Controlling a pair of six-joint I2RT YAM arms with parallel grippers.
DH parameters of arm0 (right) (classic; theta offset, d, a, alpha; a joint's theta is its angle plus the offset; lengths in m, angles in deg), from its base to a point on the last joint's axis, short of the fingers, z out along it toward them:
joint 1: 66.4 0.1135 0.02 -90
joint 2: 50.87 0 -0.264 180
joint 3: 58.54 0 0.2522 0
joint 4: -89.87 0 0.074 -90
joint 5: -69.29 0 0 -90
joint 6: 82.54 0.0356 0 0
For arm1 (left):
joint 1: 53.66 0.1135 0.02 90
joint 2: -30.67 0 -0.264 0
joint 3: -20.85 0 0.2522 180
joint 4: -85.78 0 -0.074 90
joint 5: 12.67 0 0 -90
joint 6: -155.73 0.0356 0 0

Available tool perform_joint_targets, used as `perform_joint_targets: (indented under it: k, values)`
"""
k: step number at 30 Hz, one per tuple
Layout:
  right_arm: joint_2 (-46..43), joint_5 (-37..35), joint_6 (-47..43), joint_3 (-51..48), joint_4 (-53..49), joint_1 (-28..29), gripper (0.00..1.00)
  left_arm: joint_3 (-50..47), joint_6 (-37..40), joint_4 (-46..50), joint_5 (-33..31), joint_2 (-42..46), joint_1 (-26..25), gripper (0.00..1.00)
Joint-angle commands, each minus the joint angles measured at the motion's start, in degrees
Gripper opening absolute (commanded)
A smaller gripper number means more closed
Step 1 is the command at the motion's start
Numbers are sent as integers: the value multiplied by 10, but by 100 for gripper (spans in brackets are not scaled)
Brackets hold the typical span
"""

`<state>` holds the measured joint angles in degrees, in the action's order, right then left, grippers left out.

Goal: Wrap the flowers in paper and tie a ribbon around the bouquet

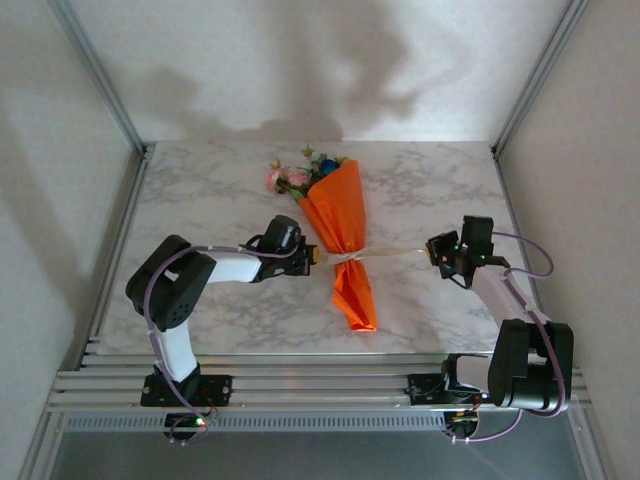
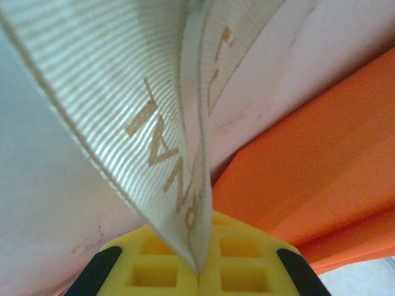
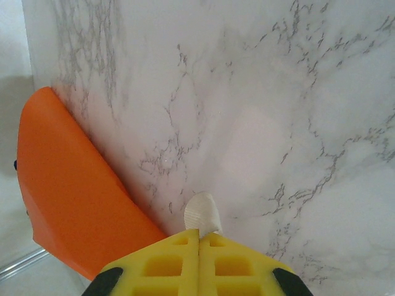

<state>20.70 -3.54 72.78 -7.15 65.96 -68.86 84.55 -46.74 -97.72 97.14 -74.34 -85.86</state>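
Observation:
The bouquet [image 1: 340,225] lies in the middle of the marble table, an orange paper cone with pink and blue flowers [image 1: 295,177] at its far end. A cream-white ribbon [image 1: 348,257] circles its narrow waist and runs out to both sides. My left gripper [image 1: 312,257] sits just left of the waist. In the left wrist view the left gripper [image 2: 199,268] is shut on a folded stretch of ribbon [image 2: 123,111] beside the orange paper [image 2: 321,172]. My right gripper [image 1: 437,250] holds the ribbon's right end; in the right wrist view the right gripper [image 3: 199,234] pinches that ribbon [image 3: 202,216].
The marble table [image 1: 200,190] has grey walls on three sides and metal rails along its near edge [image 1: 300,385]. The bouquet's flared tail [image 1: 358,305] points toward the arm bases. In the right wrist view the orange paper [image 3: 74,203] lies left of the fingers.

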Motion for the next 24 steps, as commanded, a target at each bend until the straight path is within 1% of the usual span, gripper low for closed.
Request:
perform_joint_targets:
  k: [1,7,24]
  values:
    - [-6,-22,-8,16,-12,2,0,-20,30,18,-23,42,25,0]
    - [0,-28,-10,14,-10,-1,0,-46,53,20,-9,68,48,0]
    - [-3,-24,-12,11,-11,-15,0,-67,66,29,-4,85,56,0]
